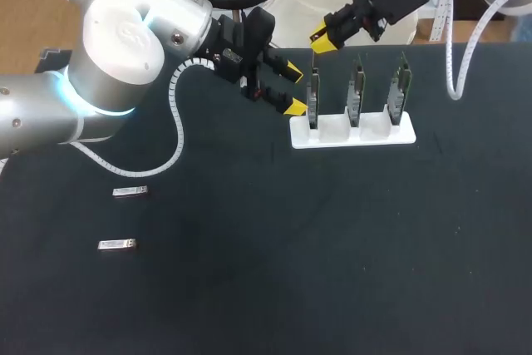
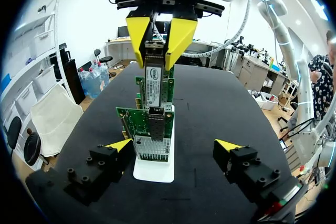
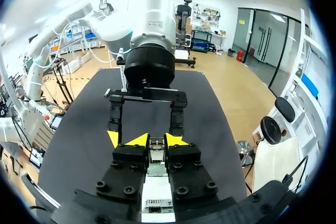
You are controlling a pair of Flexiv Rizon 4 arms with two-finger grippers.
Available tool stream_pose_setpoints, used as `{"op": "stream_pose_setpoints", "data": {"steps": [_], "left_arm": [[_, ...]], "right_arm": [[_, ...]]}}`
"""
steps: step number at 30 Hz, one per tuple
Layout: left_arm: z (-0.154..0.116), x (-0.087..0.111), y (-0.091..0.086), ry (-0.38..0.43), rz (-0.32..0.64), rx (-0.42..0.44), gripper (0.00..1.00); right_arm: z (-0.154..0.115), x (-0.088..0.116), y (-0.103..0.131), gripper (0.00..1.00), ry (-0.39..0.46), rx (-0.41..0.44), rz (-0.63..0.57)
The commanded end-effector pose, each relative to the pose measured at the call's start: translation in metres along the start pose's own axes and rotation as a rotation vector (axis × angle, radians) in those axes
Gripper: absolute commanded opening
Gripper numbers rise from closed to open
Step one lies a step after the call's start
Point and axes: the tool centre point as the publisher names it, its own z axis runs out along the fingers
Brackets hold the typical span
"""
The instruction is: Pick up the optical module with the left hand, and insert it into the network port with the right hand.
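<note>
Right gripper [image 2: 155,38] clamped the module [image 2: 153,82]; left gripper [image 2: 174,145] stood open; any tilt at the port [image 2: 156,121] could jam it

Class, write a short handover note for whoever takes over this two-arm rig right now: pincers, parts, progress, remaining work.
Left pincer: open, empty, facing the end of the white card holder.
Right pincer: shut on the silver optical module, held upright over the metal port of the nearest green network card.
Done: module picked up and now in the right pincer.
Left: push it fully into the port; seating not visible yet.
Two spare silver modules lie on the black table.
</note>
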Motion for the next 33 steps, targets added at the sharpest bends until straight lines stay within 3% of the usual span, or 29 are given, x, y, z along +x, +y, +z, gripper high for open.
{"op": "stream_pose_setpoints", "data": {"steps": [1, 33], "left_arm": [[0.0006, -0.0009, 0.0016, 0.005, -0.001, 0.003, 1.00], [0.0006, -0.0009, 0.0016, 0.005, -0.001, 0.003, 1.00]], "right_arm": [[-0.0016, 0.0012, 0.0028, 0.00, -0.002, 0.005, -0.003], [-0.0035, -0.0015, -0.0012, 0.00, -0.002, 0.011, -0.010]]}}
